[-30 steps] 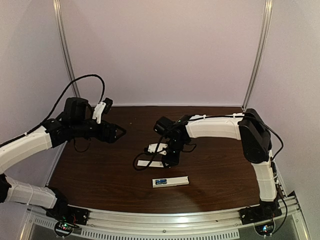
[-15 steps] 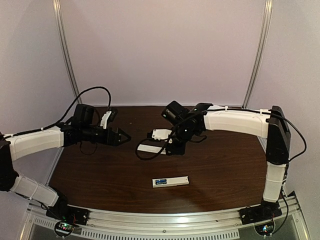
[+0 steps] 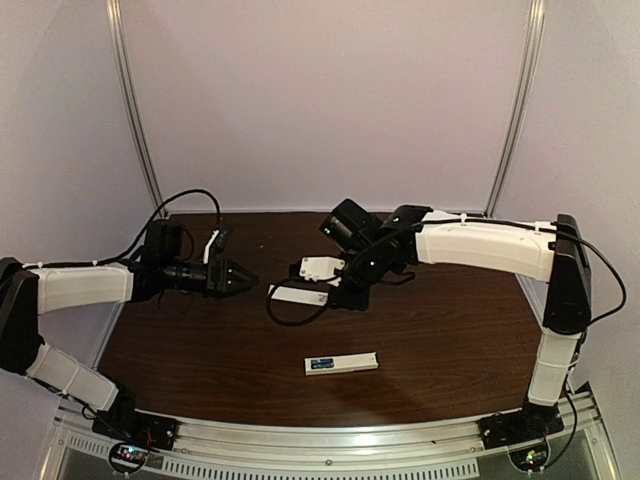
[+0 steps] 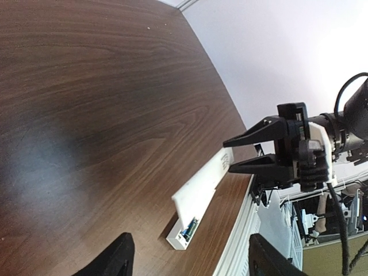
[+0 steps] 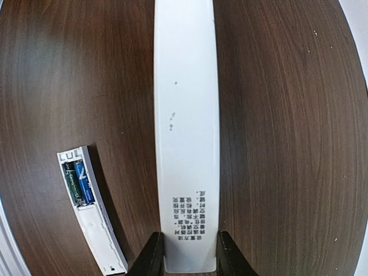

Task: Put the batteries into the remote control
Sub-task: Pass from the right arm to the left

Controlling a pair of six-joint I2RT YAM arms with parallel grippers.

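The left jaws stand open, nothing between them, bare surface beneath; the right jaws are clamped on one end of the white cover strip, which runs straight out from them; the remote control lies flat beside the right jaws, apart from the strip, batteries seated in its recess.
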